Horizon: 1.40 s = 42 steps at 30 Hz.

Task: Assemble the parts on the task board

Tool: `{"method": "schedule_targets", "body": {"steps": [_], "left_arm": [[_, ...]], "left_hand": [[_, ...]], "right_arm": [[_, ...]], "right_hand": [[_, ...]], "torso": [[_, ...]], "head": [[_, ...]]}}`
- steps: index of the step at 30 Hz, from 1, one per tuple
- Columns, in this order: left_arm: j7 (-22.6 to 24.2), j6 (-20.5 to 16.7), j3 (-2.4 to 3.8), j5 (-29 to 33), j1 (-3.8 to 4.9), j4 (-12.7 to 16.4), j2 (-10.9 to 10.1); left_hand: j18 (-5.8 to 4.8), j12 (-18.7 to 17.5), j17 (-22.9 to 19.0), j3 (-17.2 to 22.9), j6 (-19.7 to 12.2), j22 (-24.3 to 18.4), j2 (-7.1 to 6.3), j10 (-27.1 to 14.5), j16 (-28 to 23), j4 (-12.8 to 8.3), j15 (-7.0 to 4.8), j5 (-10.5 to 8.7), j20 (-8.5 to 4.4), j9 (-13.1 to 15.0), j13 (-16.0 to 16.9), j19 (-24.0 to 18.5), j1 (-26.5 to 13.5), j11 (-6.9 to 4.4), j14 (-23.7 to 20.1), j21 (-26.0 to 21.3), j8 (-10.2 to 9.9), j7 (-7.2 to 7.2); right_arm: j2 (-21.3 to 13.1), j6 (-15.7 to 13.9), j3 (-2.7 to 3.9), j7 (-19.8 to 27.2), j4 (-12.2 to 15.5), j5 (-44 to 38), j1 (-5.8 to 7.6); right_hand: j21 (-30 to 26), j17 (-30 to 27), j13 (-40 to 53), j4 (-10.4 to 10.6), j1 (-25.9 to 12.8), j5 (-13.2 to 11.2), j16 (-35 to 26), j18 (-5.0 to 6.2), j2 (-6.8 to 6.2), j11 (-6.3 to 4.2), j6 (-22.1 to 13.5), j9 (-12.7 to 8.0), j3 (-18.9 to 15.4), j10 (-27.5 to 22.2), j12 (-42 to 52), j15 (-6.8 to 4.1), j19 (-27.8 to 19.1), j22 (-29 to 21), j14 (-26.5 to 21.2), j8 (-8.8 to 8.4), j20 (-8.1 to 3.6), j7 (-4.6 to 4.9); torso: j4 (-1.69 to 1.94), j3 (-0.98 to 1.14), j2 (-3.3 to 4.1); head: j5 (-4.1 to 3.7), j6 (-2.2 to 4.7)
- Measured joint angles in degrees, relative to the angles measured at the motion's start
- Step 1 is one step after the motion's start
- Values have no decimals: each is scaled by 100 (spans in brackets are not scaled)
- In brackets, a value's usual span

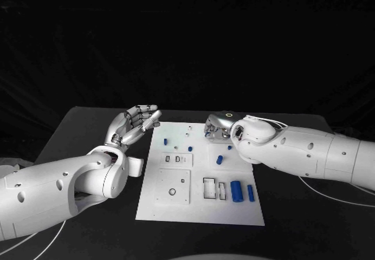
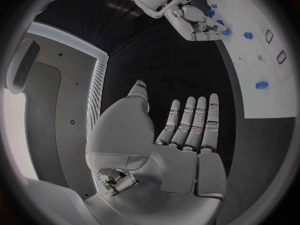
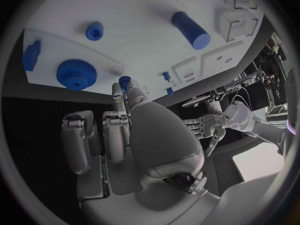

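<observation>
Reaching over the task board (image 1: 199, 214), my right hand (image 1: 221, 127) pinched a small blue gear (image 3: 124, 81), apparently to seat it. My left hand (image 1: 137, 123) waited beside the board, fingers partly curled, together, holding nothing.

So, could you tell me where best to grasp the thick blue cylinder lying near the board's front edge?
Probably across its middle, from above: the blue cylinder lies flat on the board, its curved sides exposed, though a thinner blue rod lies close beside it.
</observation>
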Motion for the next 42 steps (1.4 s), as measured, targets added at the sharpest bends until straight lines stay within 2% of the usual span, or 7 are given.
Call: {"method": "schedule_targets", "body": {"steps": [6, 15, 24, 29, 32, 38, 42], "left_arm": [[-3, 0, 0, 0, 0, 2, -2], [-4, 0, 1, -1, 4, 3, 0], [-4, -1, 3, -9, 49, 69, -34], [-4, -4, 3, -15, 71, 116, -68], [-3, -6, 3, -18, 83, 134, -101], [-2, -13, 2, -21, 102, 147, -127], [-1, -14, 2, -23, 107, 147, -125]], "left_hand": [[0, 0, 0, 0, 0, 0, 23, 0, 0, 0, 0, 0, 0, 0, 0, 0, -23, 0, 0, 0, 0, 0], [0, 0, 0, 0, 0, 1, 23, 0, 0, 0, 0, 0, 0, 0, 0, 0, -23, 0, 0, 0, 0, 0], [0, 0, 0, 0, 0, 1, 23, 0, 0, 0, 0, 0, 0, 0, 0, 0, -23, 0, 0, 0, 1, 0], [0, 0, 0, 0, 0, 1, 23, 0, 0, 0, 0, 0, 0, 0, 1, 0, -23, 0, 0, 0, 1, 0], [0, 0, 0, 0, 0, -2, 43, 0, 0, 0, 0, 0, 0, 0, 1, 0, -2, 0, 0, 0, 1, 0], [0, 0, 0, 0, 0, -4, 45, 0, 0, 0, 0, 0, 0, 0, 1, 0, 0, 0, 0, 0, 1, 0], [0, 0, 0, 0, 0, -4, 45, 0, 0, 0, 0, 0, 0, 0, 1, 0, 0, 0, 0, 0, 1, 0]], "right_arm": [[80, -562, 58, 203, -50, 144, 7], [346, -906, 109, 429, -305, 286, 27], [742, -1039, 120, 596, -797, 358, 22], [835, -1057, 120, 651, -931, 368, 2], [861, -1045, 120, 656, -975, 366, -1], [897, -964, 123, 641, -1047, 305, 2], [919, -887, 125, 627, -1103, 251, 3]], "right_hand": [[0, 0, -2, 10, 24, 0, 0, 0, -25, -29, 19, 8, 24, 31, 0, 0, 0, -1, 0, -1, 0, 19], [0, -1, -5, 23, 74, -1, 0, 0, -76, -29, 6, 4, 73, 31, -43, 44, 13, -1, 0, -38, 14, 32], [0, -1, -18, 39, 98, -5, 0, 0, -101, -26, -22, -17, 89, 28, -56, 44, 7, -2, 0, -72, 37, 60], [0, -1, -12, 39, 118, -5, 0, 0, -122, 2, -23, -28, 134, -27, -56, 65, -1, -2, -21, -106, 45, 60], [0, -1, -11, 40, 119, -6, 0, 0, -123, -16, -35, -37, 135, -46, -56, 64, -1, -2, -21, -106, 45, 72], [0, -1, -11, 40, 119, -15, 0, 0, -123, -8, -42, -37, 135, -56, -56, 85, -1, -3, 0, -128, 45, 78], [0, -1, -11, 56, 119, -16, 0, 0, -123, -7, -42, -44, 152, -56, -62, 85, -1, -3, 0, -134, 45, 78]], "torso": [[1, -1, 3], [11, -12, 14], [54, -36, 79], [99, -57, 131], [119, -73, 152], [127, -97, 177], [129, -102, 180]], "head": [[22, 22], [48, 68], [56, 125], [57, 129], [57, 132], [45, 136], [43, 126]]}}
